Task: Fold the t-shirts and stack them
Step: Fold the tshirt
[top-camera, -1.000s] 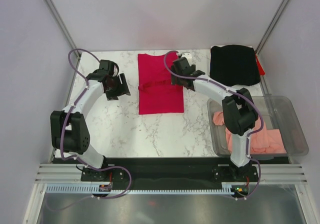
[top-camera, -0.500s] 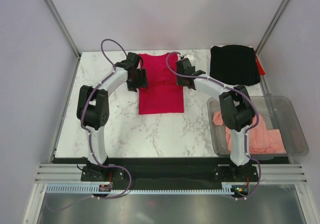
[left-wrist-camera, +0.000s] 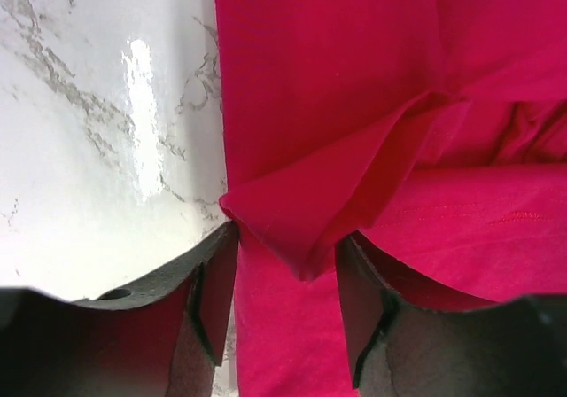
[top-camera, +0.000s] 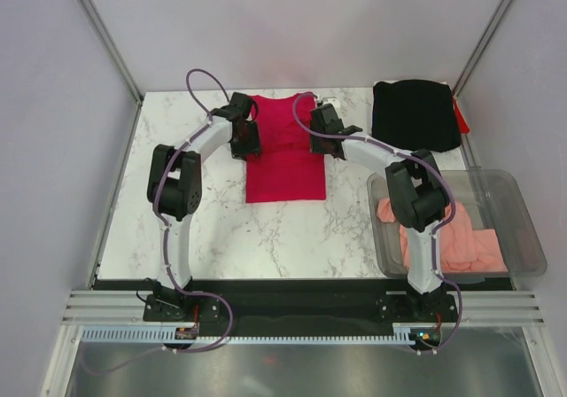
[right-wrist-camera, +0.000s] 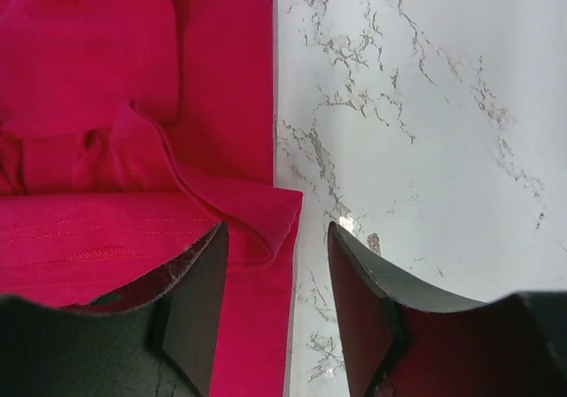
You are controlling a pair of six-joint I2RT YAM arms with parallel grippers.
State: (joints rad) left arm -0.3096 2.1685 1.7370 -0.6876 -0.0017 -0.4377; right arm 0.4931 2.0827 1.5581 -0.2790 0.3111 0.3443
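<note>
Marble table; crimson shirt flat between both grippers, black shirt off right gripper's outer side, salmon shirt in clear bin in front of it. Left gripper jaws apart, straddling crimson shirt's folded left edge. Right gripper same on right edge, nothing clamped.

From above, the left gripper and right gripper hide their own fingertips. The right arm covers a strip of the pink shirt. A red scrap at 3 o'clock of the black shirt is mostly hidden. Wrist views crop the red shirt at 12 and 6 o'clock.
</note>
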